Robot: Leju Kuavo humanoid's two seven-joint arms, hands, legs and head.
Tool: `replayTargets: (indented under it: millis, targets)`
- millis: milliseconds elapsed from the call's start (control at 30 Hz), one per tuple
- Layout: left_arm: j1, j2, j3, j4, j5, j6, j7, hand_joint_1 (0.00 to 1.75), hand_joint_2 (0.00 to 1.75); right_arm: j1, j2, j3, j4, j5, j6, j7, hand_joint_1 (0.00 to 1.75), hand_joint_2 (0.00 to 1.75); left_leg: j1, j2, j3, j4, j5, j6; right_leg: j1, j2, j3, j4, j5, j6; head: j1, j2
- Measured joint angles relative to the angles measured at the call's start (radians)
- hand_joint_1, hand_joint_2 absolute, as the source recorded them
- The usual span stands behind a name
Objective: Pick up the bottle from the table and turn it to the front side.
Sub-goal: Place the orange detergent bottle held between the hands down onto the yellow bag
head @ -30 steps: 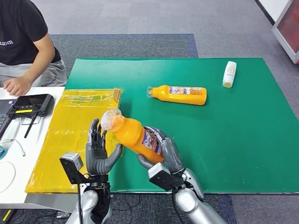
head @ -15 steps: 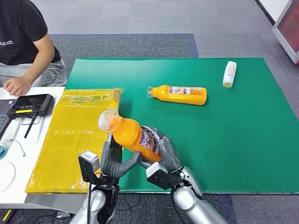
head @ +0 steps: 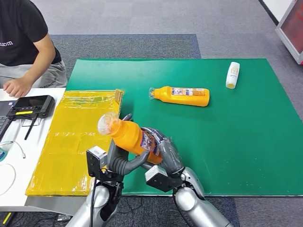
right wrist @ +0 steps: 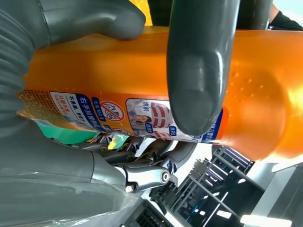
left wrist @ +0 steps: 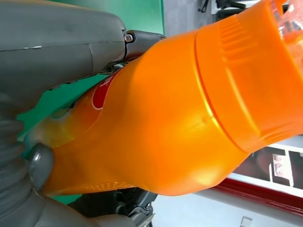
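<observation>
Orange bottle now gripped by left robot hand; right robot hand still holds.

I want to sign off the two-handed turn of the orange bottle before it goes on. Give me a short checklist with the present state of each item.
1. Right hand grips the held orange bottle at its labelled lower body: ok.
2. Left hand is on the bottle: ok, its fingers wrap the upper body below the cap.
3. Bottle is lifted off the green mat: ok, tilted with the cap end up toward the yellow sheet.
4. Front side faces forward: cannot tell; a printed label shows in the right wrist view.
5. Second orange bottle and white bottle lie apart from the hands: ok.
6. Person at the side table is away from the hands: ok.
</observation>
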Motion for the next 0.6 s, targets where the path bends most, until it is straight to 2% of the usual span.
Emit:
replayTargets:
  millis: [300, 367, 433, 500, 600]
  targets:
    - [-0.011, 0.012, 0.003, 0.000, -0.032, 0.011, 0.002, 0.00, 1.75, -0.001, 0.000, 0.004, 0.032, 0.003, -0.019, -0.006, 1.75, 1.75, 0.000, 0.000, 0.000, 0.000, 0.000, 0.000, 0.000, 0.000, 0.000, 0.000, 0.000, 0.000, 0.000, 0.000]
    - [-0.015, 0.014, 0.005, 0.001, -0.034, 0.010, 0.014, 0.11, 1.75, -0.001, 0.000, 0.004, 0.038, 0.002, -0.019, -0.009, 1.75, 1.75, 0.000, 0.000, 0.000, 0.000, 0.000, 0.000, 0.000, 0.000, 0.000, 0.000, 0.000, 0.000, 0.000, 0.000]
    - [-0.019, 0.016, 0.006, 0.004, -0.034, 0.006, 0.026, 0.99, 1.75, -0.001, 0.000, 0.004, 0.042, 0.001, -0.019, -0.011, 1.75, 1.75, 0.000, 0.000, 0.000, 0.000, 0.000, 0.000, 0.000, 0.000, 0.000, 0.000, 0.000, 0.000, 0.000, 0.000]
    - [-0.025, 0.019, 0.007, 0.009, -0.034, -0.001, 0.031, 1.75, 1.75, -0.001, 0.000, 0.004, 0.043, 0.001, -0.019, -0.013, 1.75, 1.75, 0.000, 0.000, 0.000, 0.000, 0.000, 0.000, 0.000, 0.000, 0.000, 0.000, 0.000, 0.000, 0.000, 0.000]
    - [-0.035, 0.021, 0.008, 0.021, -0.029, -0.016, 0.036, 1.75, 1.75, -0.001, 0.001, 0.004, 0.044, -0.001, -0.016, -0.014, 1.75, 1.75, 0.000, 0.000, 0.000, 0.000, 0.000, 0.000, 0.000, 0.000, 0.000, 0.000, 0.000, 0.000, 0.000, 0.000]
